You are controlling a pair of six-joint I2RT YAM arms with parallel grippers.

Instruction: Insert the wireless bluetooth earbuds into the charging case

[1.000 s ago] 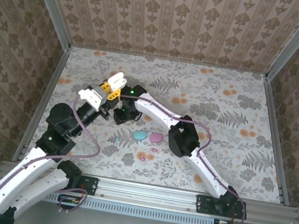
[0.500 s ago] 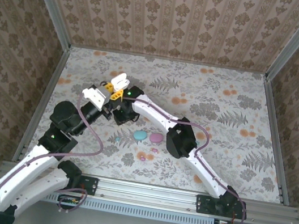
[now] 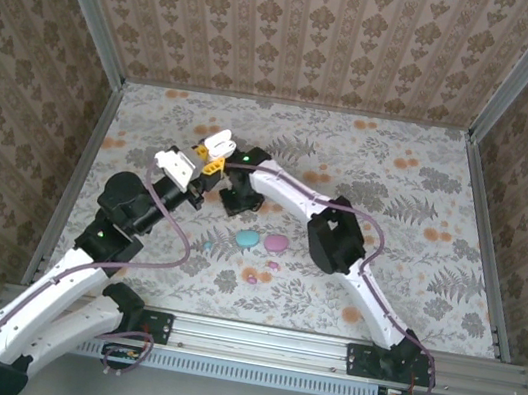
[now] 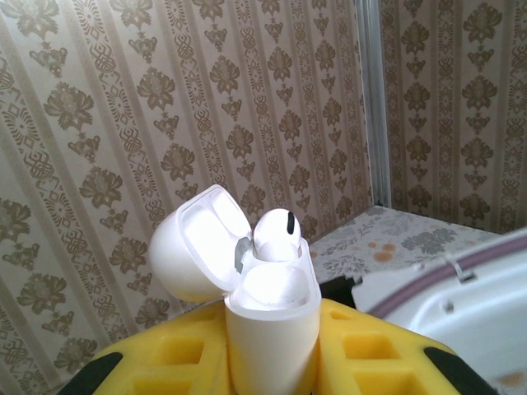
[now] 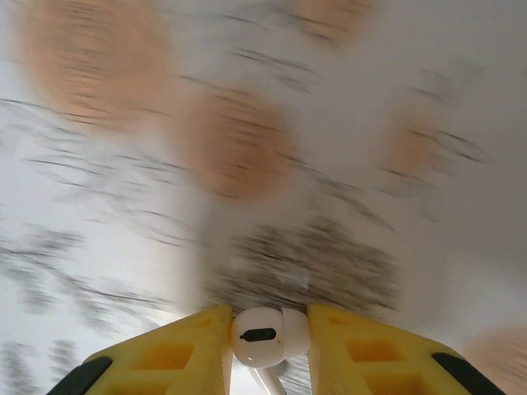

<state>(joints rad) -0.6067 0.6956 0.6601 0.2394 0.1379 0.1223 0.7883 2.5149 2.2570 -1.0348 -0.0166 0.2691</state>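
Earbud [image 5: 262, 336] pinched in right claw [image 5: 268, 322], case [image 4: 272, 304] clamped in left claw [image 4: 273, 362]: align stem beside 1 seated bud [image 4: 274, 234], lower straight, release.

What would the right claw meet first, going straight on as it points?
Likely the floral table: the right claw, gripping a white earbud, faces it with nothing between, though blur hides depth.

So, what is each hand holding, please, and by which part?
Left hand: open charging case, by its lower body. Right hand: white earbud, by its bulb.
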